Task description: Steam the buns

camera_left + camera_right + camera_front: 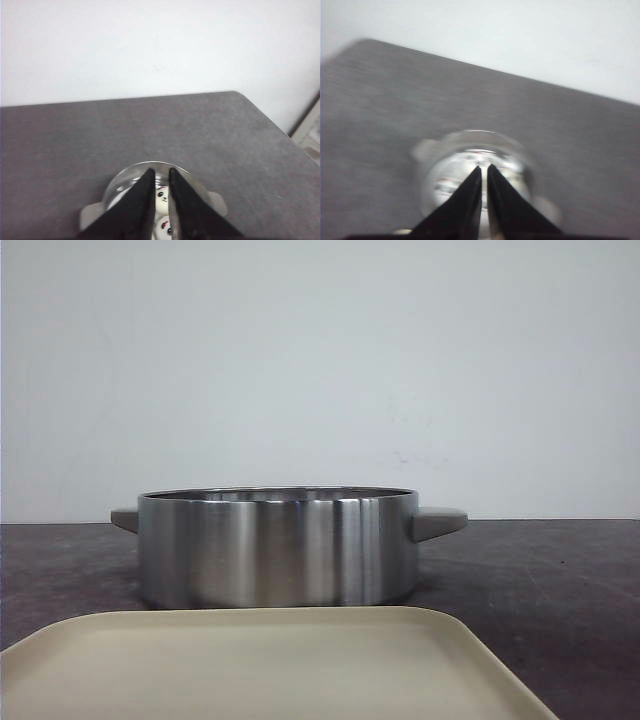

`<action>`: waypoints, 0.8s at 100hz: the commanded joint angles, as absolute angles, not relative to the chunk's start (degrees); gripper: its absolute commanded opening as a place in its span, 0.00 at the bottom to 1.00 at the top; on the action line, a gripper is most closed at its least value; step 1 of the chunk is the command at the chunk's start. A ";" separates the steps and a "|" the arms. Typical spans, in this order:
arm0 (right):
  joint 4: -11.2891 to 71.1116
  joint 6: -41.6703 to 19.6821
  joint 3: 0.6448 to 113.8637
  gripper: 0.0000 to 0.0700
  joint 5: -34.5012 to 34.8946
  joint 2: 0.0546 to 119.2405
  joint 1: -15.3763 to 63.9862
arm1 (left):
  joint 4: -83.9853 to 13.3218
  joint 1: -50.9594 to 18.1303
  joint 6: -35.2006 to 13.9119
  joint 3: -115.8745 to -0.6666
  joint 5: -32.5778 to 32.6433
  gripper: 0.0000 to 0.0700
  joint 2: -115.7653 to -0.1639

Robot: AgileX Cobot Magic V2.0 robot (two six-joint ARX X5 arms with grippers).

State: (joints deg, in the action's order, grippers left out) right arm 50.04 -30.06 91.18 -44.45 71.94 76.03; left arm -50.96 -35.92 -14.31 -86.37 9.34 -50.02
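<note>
A brushed steel pot (275, 545) with two grey side handles stands mid-table. In the left wrist view, two white buns with panda faces (163, 196) (165, 227) lie inside the pot (125, 182), glimpsed through the thin gap between the black fingers. My left gripper (161, 171) hangs high above the pot, shut and empty. The right wrist view is motion-blurred. My right gripper (484, 167) is above the same pot (450, 175), shut with nothing in it. The pot's wall hides the buns in the front view, and neither gripper shows there.
A cream plastic tray (260, 665) lies bare in front of the pot at the near edge. The dark grey table (75, 140) ends at a white wall behind. Its far right corner and side edge (260, 117) show in the left wrist view.
</note>
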 commanded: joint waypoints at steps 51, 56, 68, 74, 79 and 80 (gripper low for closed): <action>9.41 -0.84 79.11 0.02 -26.76 72.64 74.04 | -55.16 -36.45 -13.78 -71.59 15.22 0.00 -34.74; 8.99 -0.84 79.13 0.02 -26.83 72.62 74.04 | -56.31 -36.45 -13.80 -71.59 15.20 0.00 -34.68; 8.99 -0.84 79.13 0.02 -26.83 72.62 74.04 | -57.19 -36.45 -13.76 -71.59 15.22 0.00 -34.70; 8.99 -0.84 79.13 0.02 -26.81 72.62 74.06 | -57.17 -36.45 -13.76 -71.59 15.22 0.00 -34.68; 9.02 -0.84 79.13 0.02 -26.79 72.62 74.06 | -57.19 -36.45 -13.78 -71.59 15.22 0.00 -34.68; 8.99 -0.84 79.13 0.02 -26.79 72.62 74.08 | -57.17 -36.45 -13.78 -71.59 15.20 0.00 -34.68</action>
